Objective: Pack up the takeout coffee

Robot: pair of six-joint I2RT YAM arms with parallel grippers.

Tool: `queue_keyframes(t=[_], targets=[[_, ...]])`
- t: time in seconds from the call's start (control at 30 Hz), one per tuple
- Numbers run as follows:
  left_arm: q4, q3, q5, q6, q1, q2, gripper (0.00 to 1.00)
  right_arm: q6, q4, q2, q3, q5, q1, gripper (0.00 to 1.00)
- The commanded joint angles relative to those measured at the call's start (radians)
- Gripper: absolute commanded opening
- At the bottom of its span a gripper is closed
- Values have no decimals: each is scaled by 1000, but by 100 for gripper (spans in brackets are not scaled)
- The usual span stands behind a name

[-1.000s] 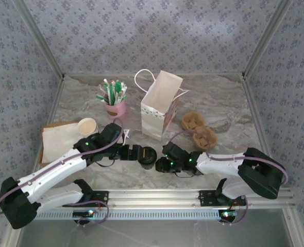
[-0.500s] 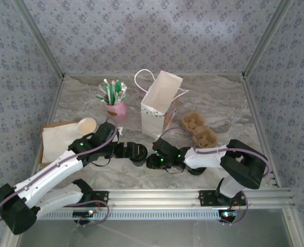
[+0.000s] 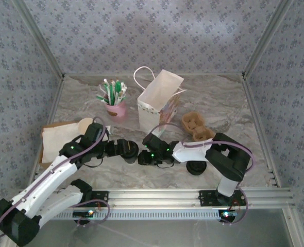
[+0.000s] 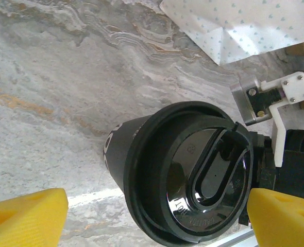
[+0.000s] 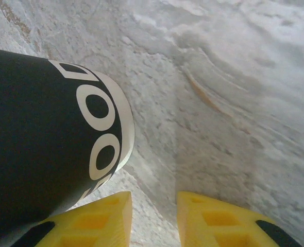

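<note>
**Marble tabletop: coffee sits between your two gripper tips**

Grey-veined marble covers the table (image 3: 219,103), which is boxed in by blue patterned walls. Your takeout coffee (image 3: 133,151) sits toward the near side. It is in front of the white paper bag (image 3: 154,105) and apart from it, with one arm's tip on either side.

From the left wrist you see the cup (image 4: 122,154) lid-first. The lid (image 4: 203,180) is round, glossy black plastic with a raised rim and a sunken oval in its face. The body behind it is black. From the right wrist the same cup (image 5: 44,128) shows bold white ring-shaped letters on the black wall, and a cream-white band at its end. You cannot tell from these views whether it stands upright or leans.

Your left gripper (image 3: 125,149) is spread wide, with its yellow fingers (image 4: 23,216) at the two bottom corners and the cup between them. It has hold of nothing. The near pad is clear of the cup, but contact on the other side is unclear.

Your right gripper (image 3: 144,157) has its yellow fingers (image 5: 219,221) drawn nearly together. Only bare marble shows in the slim gap. The cup lies just beside the outer face of one finger.
</note>
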Motion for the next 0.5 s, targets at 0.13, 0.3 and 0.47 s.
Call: queue_keyframes(t=[0.13,0.3,0.47], targets=[[-70,6,-31,31,36,-45,90,-31,65,123,119,-48,9,31],[-80,1,-32,33,54,-58,90,-31,65,160,158,-62,10,31],[-84,7,-32,32,57,-62,90,-35,64,198,200,-76,15,31]])
